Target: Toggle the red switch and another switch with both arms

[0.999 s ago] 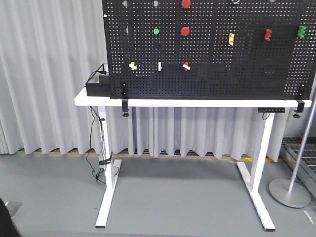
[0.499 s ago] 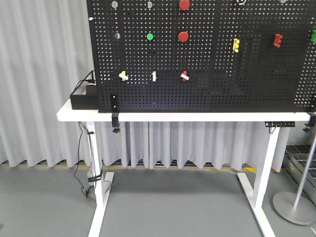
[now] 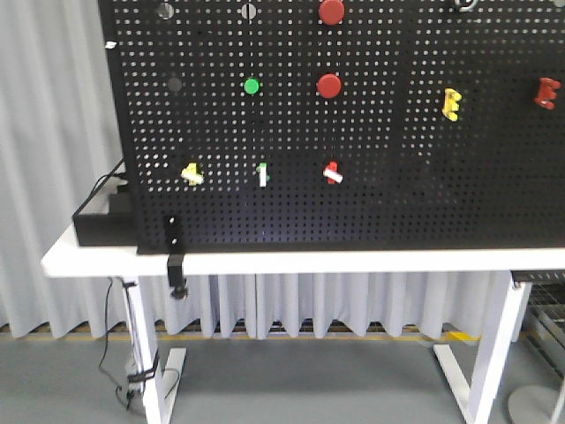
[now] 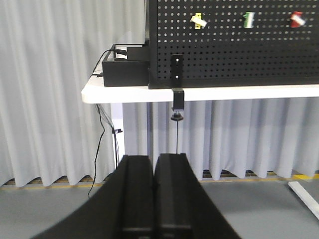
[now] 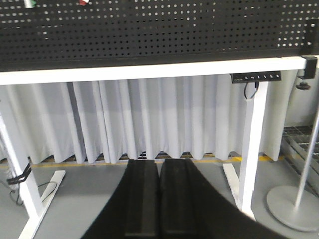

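Note:
The red switch (image 3: 332, 172), a small red base with a short white lever, sits low on the black pegboard (image 3: 371, 216); the left wrist view shows the red switch (image 4: 297, 19) at top right. The other switch (image 3: 192, 172), pale yellow with a cream lever, is on the same row to the left, and shows as the yellow switch (image 4: 198, 20) in the left wrist view. My left gripper (image 4: 153, 157) is shut on nothing, well below and short of the board. My right gripper (image 5: 159, 160) is likewise shut and empty, low before the table. Neither arm shows in the front view.
A white toggle with a green mark (image 3: 262, 174) sits between the two switches. Round red buttons (image 3: 329, 86), a green button (image 3: 252, 86), a yellow knob (image 3: 451, 103) and a red knob (image 3: 547, 91) are higher up. The white table (image 3: 309, 261) carries a black box (image 3: 101, 225) and a clamp (image 3: 177, 265).
The front view has come closer to the pegboard: the board and switches look larger and sit lower in frame, and the table's left end has shifted left.

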Robot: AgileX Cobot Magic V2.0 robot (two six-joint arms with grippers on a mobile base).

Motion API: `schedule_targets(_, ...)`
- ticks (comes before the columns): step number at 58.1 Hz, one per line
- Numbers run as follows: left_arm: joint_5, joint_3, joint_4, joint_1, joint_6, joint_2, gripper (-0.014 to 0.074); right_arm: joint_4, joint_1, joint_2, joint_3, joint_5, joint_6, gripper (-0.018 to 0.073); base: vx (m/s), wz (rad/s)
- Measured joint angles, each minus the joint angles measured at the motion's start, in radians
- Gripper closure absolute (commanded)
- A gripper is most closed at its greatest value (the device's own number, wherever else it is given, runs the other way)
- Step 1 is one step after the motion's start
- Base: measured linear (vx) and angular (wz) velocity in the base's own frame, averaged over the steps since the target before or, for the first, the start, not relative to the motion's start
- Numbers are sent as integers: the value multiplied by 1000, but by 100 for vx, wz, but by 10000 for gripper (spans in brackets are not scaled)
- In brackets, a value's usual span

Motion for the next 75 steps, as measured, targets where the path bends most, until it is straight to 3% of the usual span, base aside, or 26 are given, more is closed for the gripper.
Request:
schedule_targets(40, 0, 0, 0, 0, 0, 0, 594, 0, 0, 0, 0, 1, 0, 566, 35, -1)
schedule_targets(75, 0, 0, 0, 0, 0, 0, 594, 0, 0, 0, 0, 2, 0, 566, 16, 4)
